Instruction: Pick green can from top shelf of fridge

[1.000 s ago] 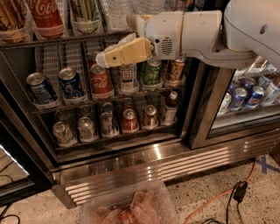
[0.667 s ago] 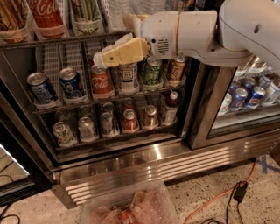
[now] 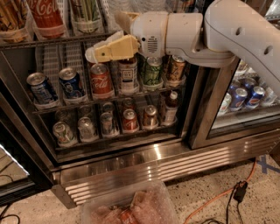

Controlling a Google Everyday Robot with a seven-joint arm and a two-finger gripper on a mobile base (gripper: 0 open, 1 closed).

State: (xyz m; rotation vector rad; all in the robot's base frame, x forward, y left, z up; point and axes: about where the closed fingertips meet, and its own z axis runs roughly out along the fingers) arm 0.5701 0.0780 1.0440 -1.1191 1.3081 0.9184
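The green can point(image 3: 85, 12) is tall, shiny green with pale vertical stripes. It stands in a translucent cup holder on the top shelf point(image 3: 52, 40) of the fridge point(image 3: 131, 162), and the frame edge cuts off its top. My gripper point(image 3: 105, 36) reaches in from the right on a white arm, just below and right of the can and level with the shelf's front rail. Its beige fingers point(image 3: 114, 48) stand apart with nothing between them. It does not touch the can.
A Coca-Cola bottle point(image 3: 46, 15) stands left of the green can. The rack below holds soda cans, including a shorter green can point(image 3: 152, 70). A shut glass door point(image 3: 245, 96) with blue cans is at right. A plastic bin point(image 3: 129, 208) and an orange cable point(image 3: 218, 197) lie on the floor.
My gripper has moved a little left, still at about the level of the top shelf's rail.
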